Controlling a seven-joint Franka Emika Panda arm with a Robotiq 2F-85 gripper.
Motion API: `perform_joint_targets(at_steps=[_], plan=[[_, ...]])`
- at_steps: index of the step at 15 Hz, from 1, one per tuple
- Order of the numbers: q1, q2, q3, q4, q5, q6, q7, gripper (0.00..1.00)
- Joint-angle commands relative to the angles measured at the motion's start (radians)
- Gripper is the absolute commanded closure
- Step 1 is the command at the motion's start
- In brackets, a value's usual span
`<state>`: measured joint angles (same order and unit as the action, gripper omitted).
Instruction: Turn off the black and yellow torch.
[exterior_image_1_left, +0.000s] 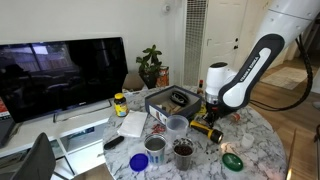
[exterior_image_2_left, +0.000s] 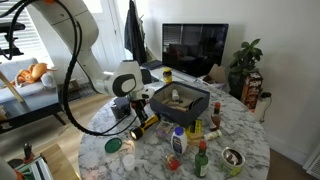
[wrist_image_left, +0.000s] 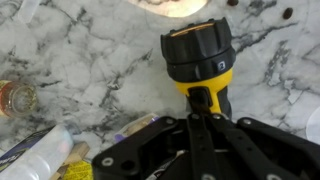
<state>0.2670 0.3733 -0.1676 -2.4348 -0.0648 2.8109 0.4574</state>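
- Torch (wrist_image_left: 197, 55) lay on the marble table (wrist_image_left: 90, 60): black head, yellow body, bright patch just past its lens.
- Gripper (wrist_image_left: 202, 97) jaws seemingly together, tips on the yellow body.

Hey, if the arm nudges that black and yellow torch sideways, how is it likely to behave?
The black and yellow torch looks like hard moulded plastic, so it is probably stiff. It lies on its side on the smooth marble table, so it may well slide or roll. Its head is wider than its body, so it would likely curve rather than roll straight.
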Motion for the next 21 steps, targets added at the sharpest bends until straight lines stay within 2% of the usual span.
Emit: perform_joint_targets(at_steps=[1, 5, 13, 21], plan=[[-0.003, 0.03, 0.005, 0.011, -0.012, 0.012, 0.011, 1.0], [0.001, 0.039, 0.004, 0.017, -0.008, 0.012, 0.023, 1.0], [-0.016, 0.093, 0.044, 0.057, 0.027, -0.016, 0.007, 1.0], [0.016, 0.043, -0.009, 0.043, -0.033, -0.039, 0.057, 1.0]])
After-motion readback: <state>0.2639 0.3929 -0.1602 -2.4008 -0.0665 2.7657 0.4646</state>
